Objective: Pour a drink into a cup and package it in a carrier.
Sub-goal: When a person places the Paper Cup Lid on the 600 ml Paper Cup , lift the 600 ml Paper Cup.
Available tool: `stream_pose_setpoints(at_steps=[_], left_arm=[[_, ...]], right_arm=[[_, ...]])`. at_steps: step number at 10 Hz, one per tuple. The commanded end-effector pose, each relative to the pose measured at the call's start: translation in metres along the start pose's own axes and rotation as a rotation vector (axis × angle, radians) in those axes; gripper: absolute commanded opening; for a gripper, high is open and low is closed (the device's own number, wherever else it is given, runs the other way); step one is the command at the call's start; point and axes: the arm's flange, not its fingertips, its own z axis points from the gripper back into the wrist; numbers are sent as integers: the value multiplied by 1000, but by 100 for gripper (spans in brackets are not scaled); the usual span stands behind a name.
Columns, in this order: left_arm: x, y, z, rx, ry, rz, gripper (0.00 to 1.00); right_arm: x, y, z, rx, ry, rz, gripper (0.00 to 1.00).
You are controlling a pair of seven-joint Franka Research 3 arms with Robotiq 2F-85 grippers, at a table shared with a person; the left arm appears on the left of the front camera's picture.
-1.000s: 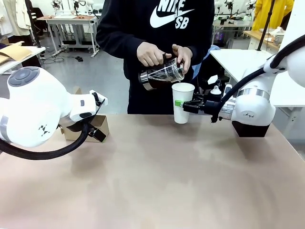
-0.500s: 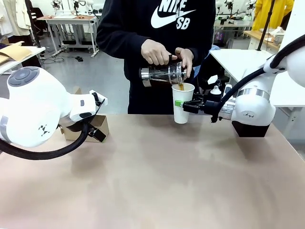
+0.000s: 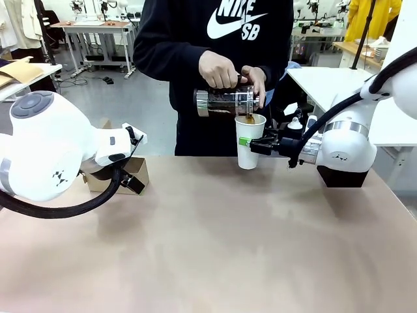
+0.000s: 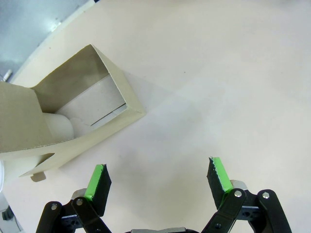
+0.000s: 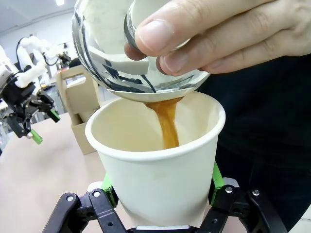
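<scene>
My right gripper [image 3: 246,141] is shut on the tall white paper cup [image 3: 249,140], holding it upright just above the table's far edge; the same cup [image 5: 158,167] sits between the green pads in the right wrist view. A person holds a glass pitcher [image 3: 225,102] tipped on its side over the rim, and a brown stream [image 5: 166,124] runs into the cup. The brown cardboard carrier [image 3: 124,175] stands at the far left of the table, partly behind my left arm. My left gripper [image 4: 158,177] is open above the table beside the carrier [image 4: 63,116].
The person stands at the far side with both hands [image 3: 231,70] on the pitcher. My left arm's big white joint [image 3: 45,153] covers the left of the front view. The tan tabletop [image 3: 215,241] stretches bare between the arms.
The person has tipped the pitcher from slanted to level and moved it over the cup's rim; brown liquid now pours in. Neither arm has moved.
</scene>
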Motion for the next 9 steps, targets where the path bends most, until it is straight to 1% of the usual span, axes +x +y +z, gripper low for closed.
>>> stream_pose_setpoints(at_steps=[1, 9], left_arm=[[0, 1, 0, -2, -1, 3, 100], [0, 1, 0, -2, -1, 3, 100]], right_arm=[[1, 2, -2, -5, -6, -3, 81], [1, 2, -2, -5, -6, -3, 81]])
